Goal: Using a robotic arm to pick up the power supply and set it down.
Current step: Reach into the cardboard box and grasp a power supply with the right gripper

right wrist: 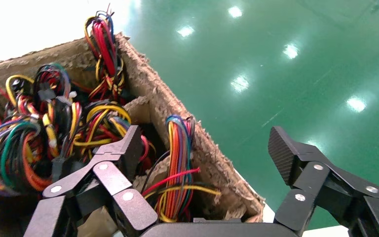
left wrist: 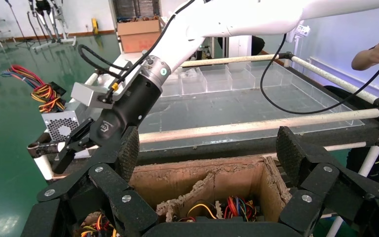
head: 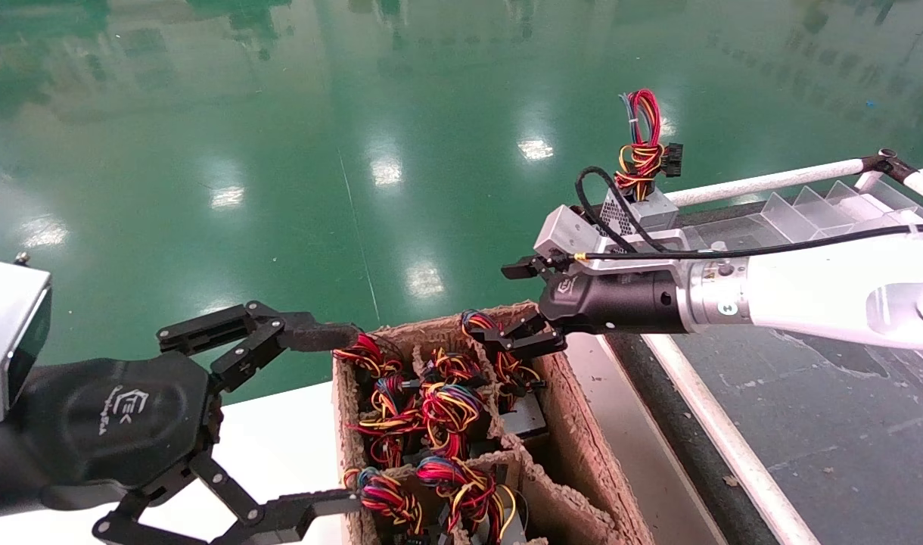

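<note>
From the head view, the right gripper (head: 523, 306) hangs over the far right corner of the cardboard crate (head: 582, 462), its fingers spread and empty, one finger above the crate's rim and the other down among the wire bundles. One power supply (head: 637, 208) already stands outside the crate on the edge of the rack beside it, wires bunched on top, so that unit looks delivered; the crate holds several more, their coloured looms (head: 446, 409) filling the compartments. The left gripper (head: 310, 412) sits wide open at the crate's near left side, holding nothing and seemingly idle. In the left wrist view the same set-down power supply (left wrist: 59, 123) rests at the corner of the rack (left wrist: 256, 129), just beyond the right gripper (left wrist: 61, 148), apart from it. The right wrist view looks at a slant into the crate (right wrist: 177, 118): the spread fingers (right wrist: 128, 148) straddle a standing loom of orange and red wires (right wrist: 177, 163) in the corner cell, not yet closed. My guess is the next pick is only beginning.
</note>
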You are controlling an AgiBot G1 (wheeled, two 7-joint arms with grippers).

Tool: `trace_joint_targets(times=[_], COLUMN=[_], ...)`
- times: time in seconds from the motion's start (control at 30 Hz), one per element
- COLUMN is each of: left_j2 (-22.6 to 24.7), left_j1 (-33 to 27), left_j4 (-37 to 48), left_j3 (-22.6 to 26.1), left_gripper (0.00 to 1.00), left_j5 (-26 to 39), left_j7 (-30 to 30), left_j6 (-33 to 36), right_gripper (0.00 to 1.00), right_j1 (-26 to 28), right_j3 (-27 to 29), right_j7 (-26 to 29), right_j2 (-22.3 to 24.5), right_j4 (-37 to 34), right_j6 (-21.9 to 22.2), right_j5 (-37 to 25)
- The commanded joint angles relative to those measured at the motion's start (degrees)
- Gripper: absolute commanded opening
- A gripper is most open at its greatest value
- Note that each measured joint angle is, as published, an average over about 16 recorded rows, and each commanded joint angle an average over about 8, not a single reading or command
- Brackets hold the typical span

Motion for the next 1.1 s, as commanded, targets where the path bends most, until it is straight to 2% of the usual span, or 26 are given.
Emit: trace_joint_targets(times=[0.03,0.5,1.1], left_j2=[0.0,0.0,0.0], left_j1=[0.0,0.0,0.0], left_j4=[0.0,0.0,0.0], left_j3=[0.0,0.0,0.1], left_gripper=[1.00,1.00,1.00], left_j5=[0.0,0.0,-0.1], left_j7=[0.0,0.0,0.0], left_j6=[0.0,0.0,0.0], right_gripper=[0.00,0.00,0.00], right_j1=[0.3,0.5,0.2], right_j3=[0.0,0.0,-0.1], right_j7=[-1.0,-4.8,-7.8], right_j2=[0.0,-1.0,-3.0], right_j4=[-1.0,-4.9,-6.4], right_j6=[-0.5,0.1,0.8], right_j5=[0.0,-0.1,-0.2])
